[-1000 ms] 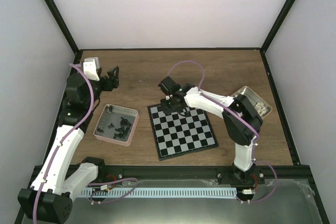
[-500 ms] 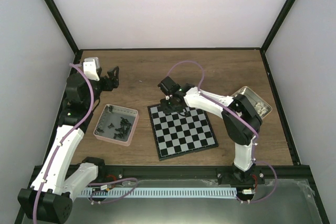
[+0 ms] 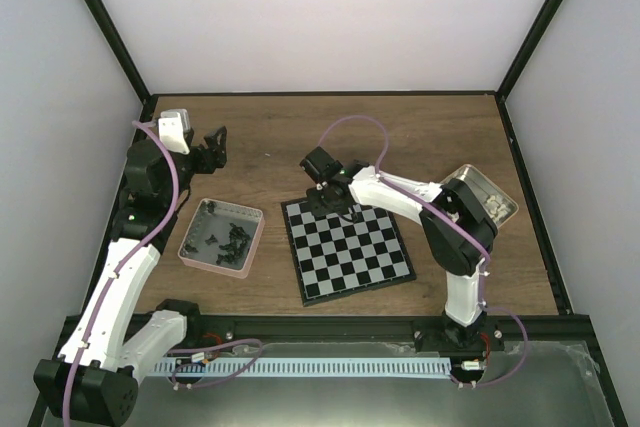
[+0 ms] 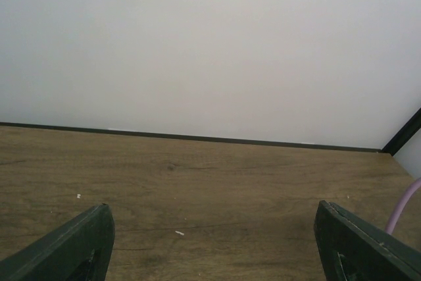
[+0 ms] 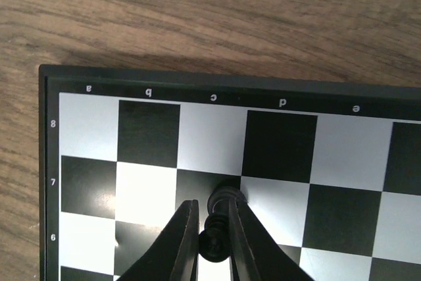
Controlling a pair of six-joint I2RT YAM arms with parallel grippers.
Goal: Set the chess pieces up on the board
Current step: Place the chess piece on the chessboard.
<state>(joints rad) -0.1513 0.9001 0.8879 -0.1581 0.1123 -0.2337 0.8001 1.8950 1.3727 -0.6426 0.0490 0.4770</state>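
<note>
A black chess piece (image 5: 217, 227) hangs over the board (image 5: 342, 156), near its upper left corner in the wrist view, clamped between the narrowed fingers of my right gripper (image 5: 212, 207). The rest of the board looks bare. Other black pieces (image 3: 228, 237) lie in the pink tray (image 3: 254, 242) at left, pale pieces (image 3: 492, 204) in the tin (image 3: 462, 175) at right. My left gripper (image 4: 210, 241) hangs wide apart, empty. Nearly everything is left to place.

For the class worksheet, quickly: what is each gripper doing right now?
Left gripper: open, holding nothing.
Right gripper: closed on a black chess piece.
</note>
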